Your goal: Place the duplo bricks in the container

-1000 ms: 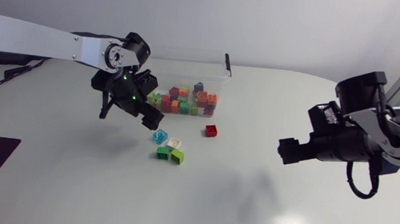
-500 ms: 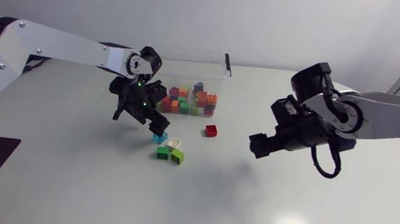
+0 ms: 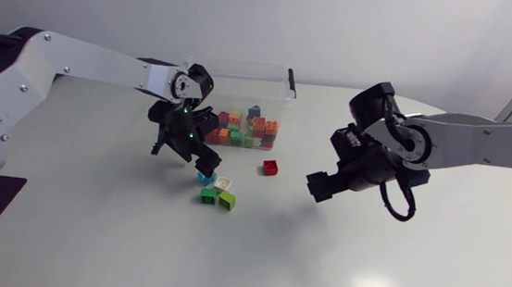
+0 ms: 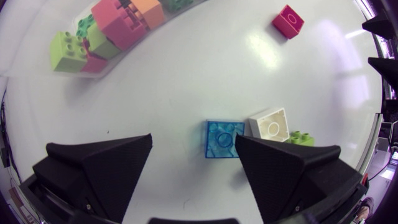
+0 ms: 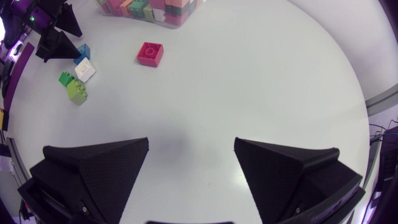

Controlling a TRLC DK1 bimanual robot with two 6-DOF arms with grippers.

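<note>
A clear container at the back of the table holds several coloured bricks. In front of it lie a translucent blue brick, a white brick, a dark green brick, a lime brick and, apart from them, a red brick. My left gripper hangs open just above the blue brick, which lies between its fingers, close to one of them. The white brick touches the blue one. My right gripper is open and empty, right of the red brick.
The container's wall with pink, lime and orange bricks behind it lies ahead of my left gripper. The near half of the table and the area under my right gripper are bare white surface, except for a dark mat at the left edge.
My left gripper has moved right and down from beside the container to just over the blue brick. My right arm has swung left toward the table's middle.
</note>
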